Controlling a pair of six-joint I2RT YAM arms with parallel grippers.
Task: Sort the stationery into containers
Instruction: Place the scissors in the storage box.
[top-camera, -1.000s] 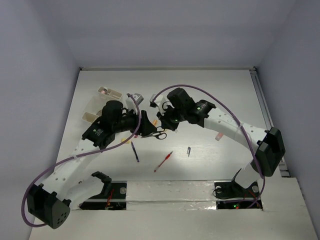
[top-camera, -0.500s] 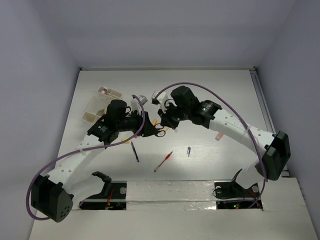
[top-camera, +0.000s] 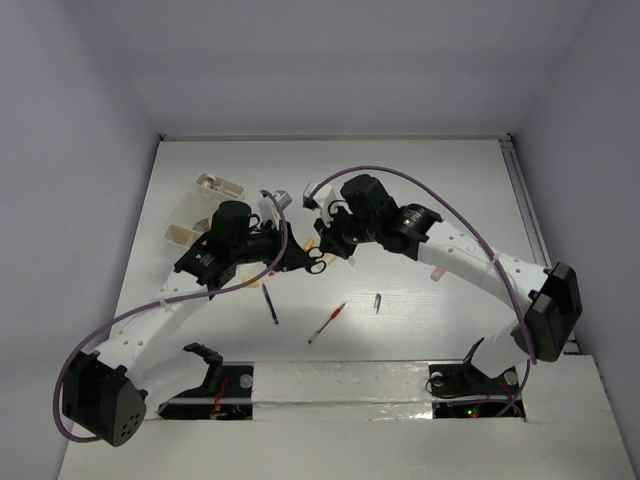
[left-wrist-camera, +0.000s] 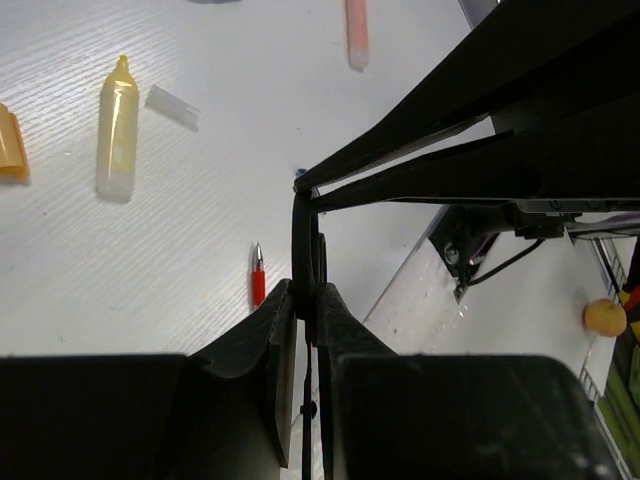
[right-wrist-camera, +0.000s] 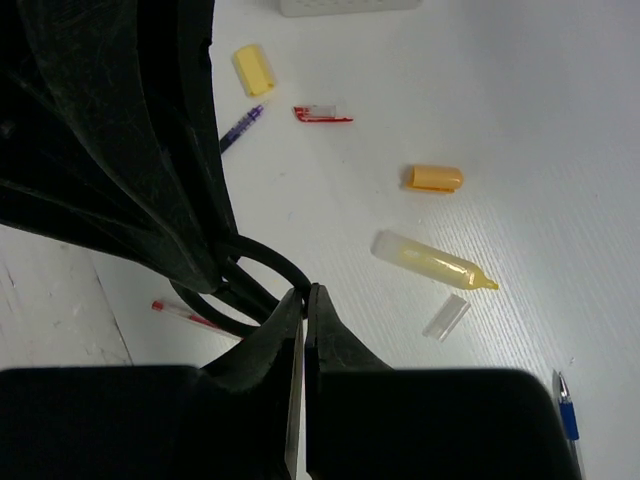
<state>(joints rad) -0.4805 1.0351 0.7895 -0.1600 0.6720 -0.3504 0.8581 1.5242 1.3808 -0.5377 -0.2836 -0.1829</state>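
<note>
You are looking at both arms bending inward over the table; the left gripper and the right gripper are standing close together at the black-handled scissors. A blue pen and a red pen are lying nearer the bases.

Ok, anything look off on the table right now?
Yes. Both the left gripper and the right gripper are shut on the same scissors, the right one pinching a black handle loop, so the arms are crowded together. Also, a yellow marker lies with its tip bare, an orange cap apart from it.
</note>
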